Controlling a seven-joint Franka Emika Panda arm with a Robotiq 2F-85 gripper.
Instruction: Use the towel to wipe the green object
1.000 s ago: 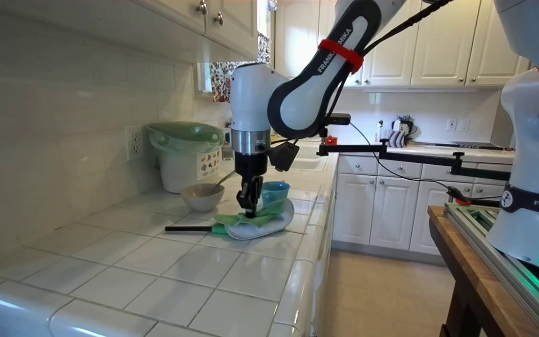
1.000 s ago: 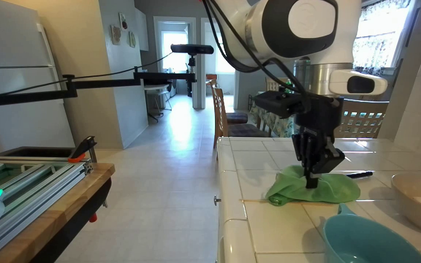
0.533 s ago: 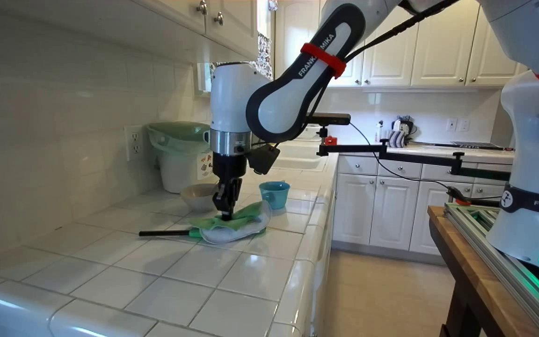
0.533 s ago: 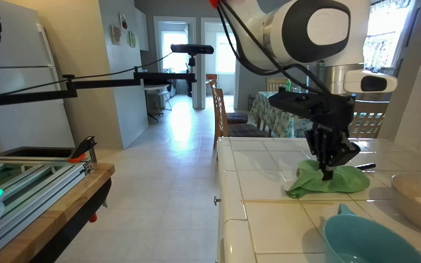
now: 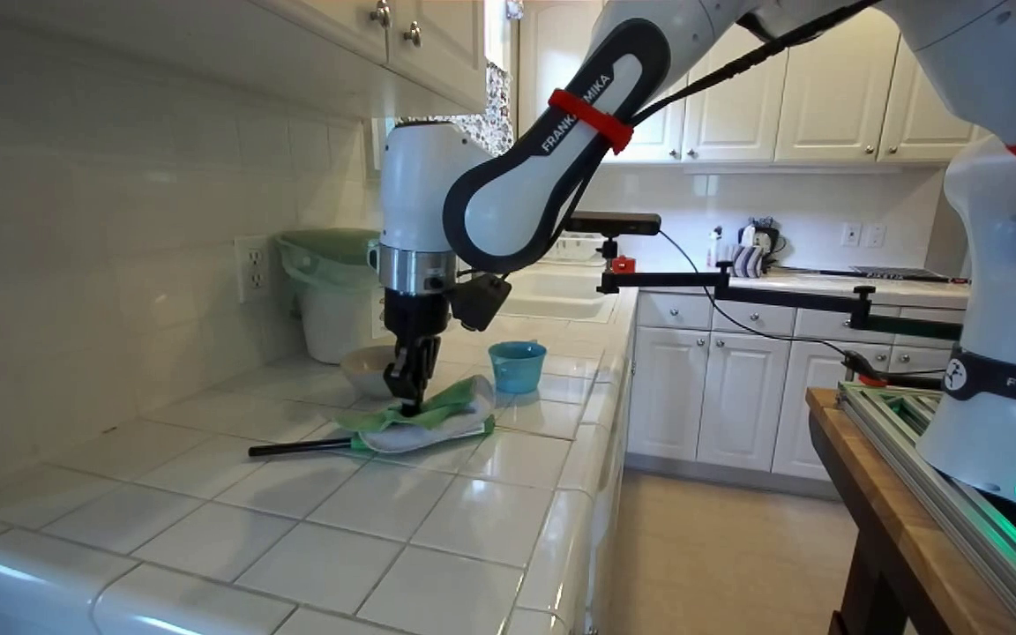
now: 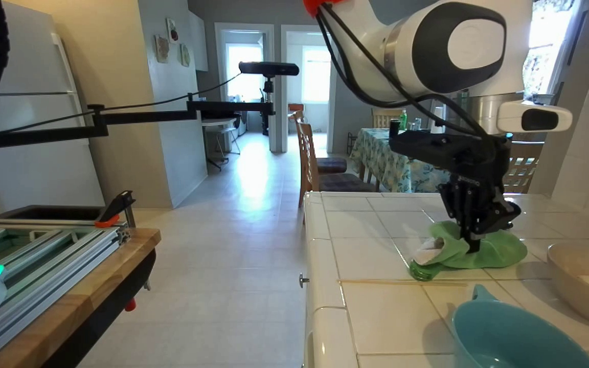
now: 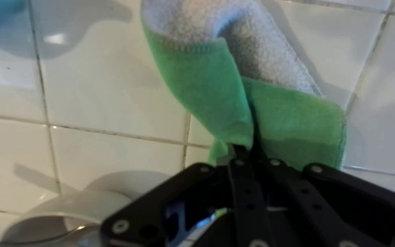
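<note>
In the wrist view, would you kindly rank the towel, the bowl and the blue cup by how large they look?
1. Towel: clearly the largest.
2. Bowl: next, cut off at the bottom edge.
3. Blue cup: smallest as seen, though only part shows in the top-left corner, so its whole size is unclear.
</note>
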